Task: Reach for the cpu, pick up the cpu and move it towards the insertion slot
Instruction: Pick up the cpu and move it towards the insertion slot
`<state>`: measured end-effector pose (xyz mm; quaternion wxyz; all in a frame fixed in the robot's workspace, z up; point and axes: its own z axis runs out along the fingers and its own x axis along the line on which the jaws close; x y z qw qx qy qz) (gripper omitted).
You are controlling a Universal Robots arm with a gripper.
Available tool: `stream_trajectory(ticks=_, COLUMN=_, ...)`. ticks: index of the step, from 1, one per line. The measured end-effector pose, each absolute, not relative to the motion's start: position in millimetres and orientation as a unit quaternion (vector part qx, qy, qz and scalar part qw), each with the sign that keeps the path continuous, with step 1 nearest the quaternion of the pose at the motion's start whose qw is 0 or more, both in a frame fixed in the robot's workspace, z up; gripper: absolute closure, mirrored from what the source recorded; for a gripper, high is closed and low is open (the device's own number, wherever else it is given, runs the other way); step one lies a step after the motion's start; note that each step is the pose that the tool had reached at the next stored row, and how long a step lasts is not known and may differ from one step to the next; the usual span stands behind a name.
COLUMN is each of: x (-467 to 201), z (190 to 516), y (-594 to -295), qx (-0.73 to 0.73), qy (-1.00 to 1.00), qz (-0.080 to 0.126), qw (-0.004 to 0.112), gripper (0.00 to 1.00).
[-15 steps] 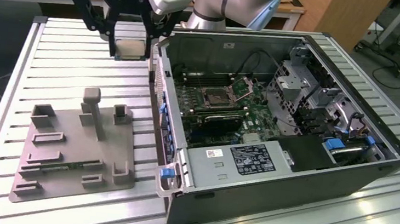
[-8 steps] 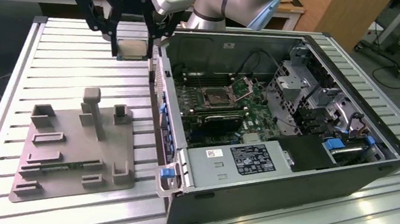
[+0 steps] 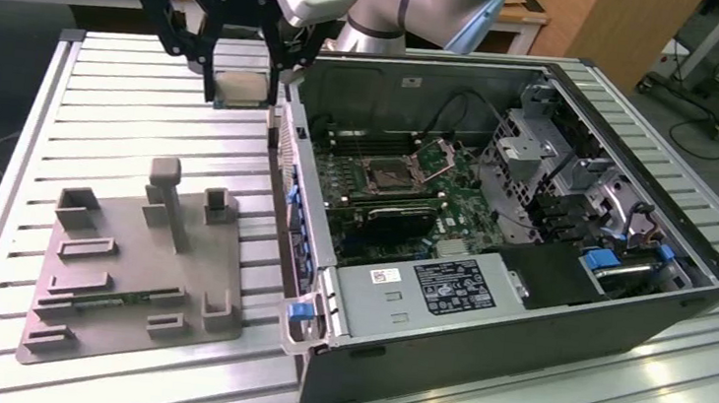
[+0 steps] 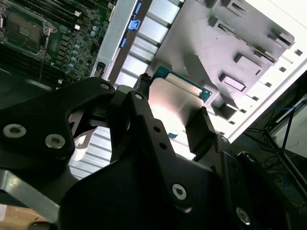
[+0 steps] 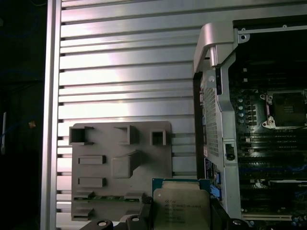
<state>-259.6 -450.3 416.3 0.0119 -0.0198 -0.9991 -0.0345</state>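
Note:
My gripper (image 3: 245, 90) hangs over the slatted table just outside the open computer case, on the exterior view's left of its side wall. It is shut on the cpu (image 3: 241, 85), a flat square chip with a silver top plate. Both wrist views show the cpu (image 4: 177, 103) (image 5: 181, 206) clamped by its edges between the black fingers (image 4: 199, 129). The insertion slot (image 3: 389, 177) lies inside the case on the green board, its metal retention plate standing open. It also appears in both wrist views (image 4: 21, 31) (image 5: 288, 108), off to the side of the held chip.
A grey parts fixture (image 3: 129, 259) (image 5: 120, 167) lies on the slatted metal table (image 3: 103, 117), with a green memory stick (image 3: 126, 295) in it. The case's upright side wall (image 3: 292, 155) stands between gripper and board. Cables and a drive cage (image 3: 548, 160) crowd the case's far side.

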Motion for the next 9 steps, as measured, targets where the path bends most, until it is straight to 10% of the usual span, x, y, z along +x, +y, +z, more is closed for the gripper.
stream_trajectory(ticks=9, x=-255.3, z=416.3, y=-450.3, qx=-0.02, qy=-0.999, qz=-0.035, qw=0.012, gripper=0.46)
